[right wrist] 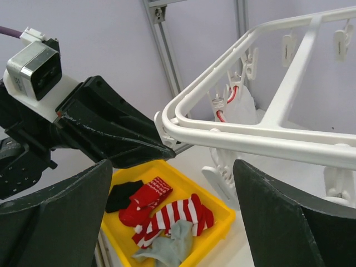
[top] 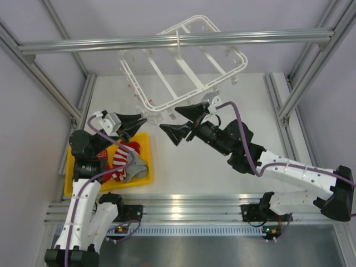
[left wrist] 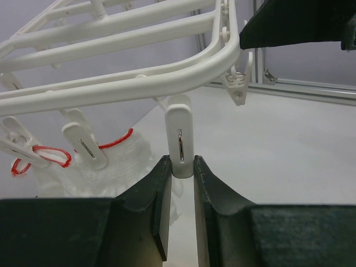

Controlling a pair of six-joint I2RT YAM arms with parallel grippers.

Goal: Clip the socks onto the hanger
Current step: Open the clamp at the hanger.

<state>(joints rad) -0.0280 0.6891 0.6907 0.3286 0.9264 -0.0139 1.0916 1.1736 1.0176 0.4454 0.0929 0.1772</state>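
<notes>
Pinching a clip [left wrist: 180, 139] at the hanger [left wrist: 139, 83] edge, left claw [left wrist: 181, 186] clamped; right claw [top: 168, 120] spread apart alongside

Nope, nothing readable from where I'm standing. No labels, brand names, numbers or signs that I can make out in any of the three views.
</notes>
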